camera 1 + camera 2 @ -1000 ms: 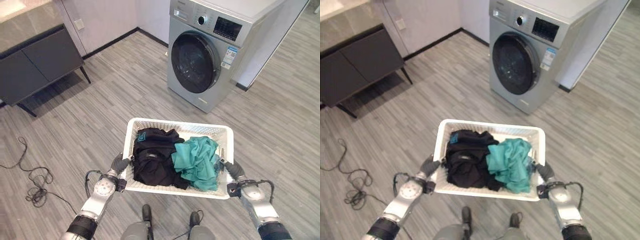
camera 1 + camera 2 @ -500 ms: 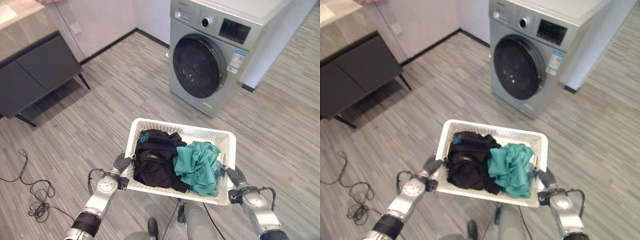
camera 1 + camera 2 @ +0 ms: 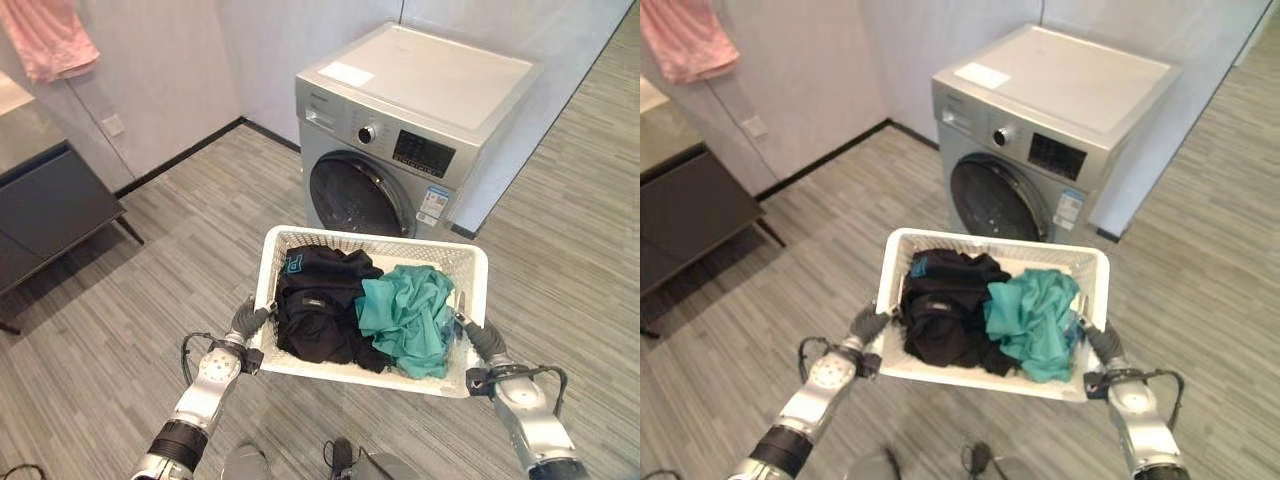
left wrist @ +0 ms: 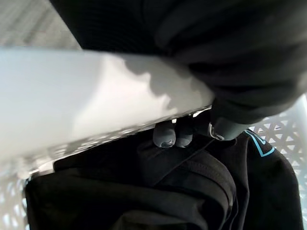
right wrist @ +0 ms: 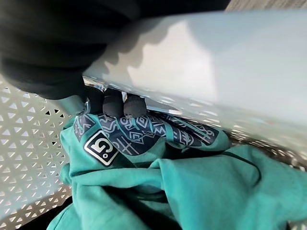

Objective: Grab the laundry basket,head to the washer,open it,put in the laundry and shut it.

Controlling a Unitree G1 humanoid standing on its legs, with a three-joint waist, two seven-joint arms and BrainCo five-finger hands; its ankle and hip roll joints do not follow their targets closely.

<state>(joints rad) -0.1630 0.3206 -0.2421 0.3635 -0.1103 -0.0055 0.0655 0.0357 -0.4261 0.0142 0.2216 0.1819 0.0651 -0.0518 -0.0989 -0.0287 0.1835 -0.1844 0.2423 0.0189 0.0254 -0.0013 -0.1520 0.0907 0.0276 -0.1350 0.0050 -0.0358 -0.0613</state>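
Left eye view shows the white laundry basket [image 3: 455, 262] carried level in front of the robot, one hand at each short end, so the load stays balanced and nothing slides out on the walk. The left hand [image 3: 247, 322] grips the rim at 9 o'clock of the basket, the right hand [image 3: 482, 340] at 3 o'clock. Inside, black clothes [image 3: 322, 305] fill the 9 o'clock half and a teal garment [image 3: 408, 316] lies against them on the 3 o'clock side.

The washer [image 3: 420, 110] stands at 12 o'clock, just beyond the basket's far rim, its round door [image 3: 357, 197] closed and partly hidden behind that rim. By my reading the approach is nearly done; the basket probably has to go down before a hand is free for the door.

A dark cabinet [image 3: 50, 210] sits at 9 o'clock by the wall, with a pink cloth [image 3: 50, 38] hanging at 10 o'clock.

The head views give only the backs of the hands. The left wrist view adds the grip itself: fingertips [image 4: 165, 135] hooked under the rim and curled down inside against the black fabric. The right wrist view shows the same wrap, fingertips [image 5: 115, 104] clamped under the rim, touching a patterned collar of the teal garment that the head views do not reveal.
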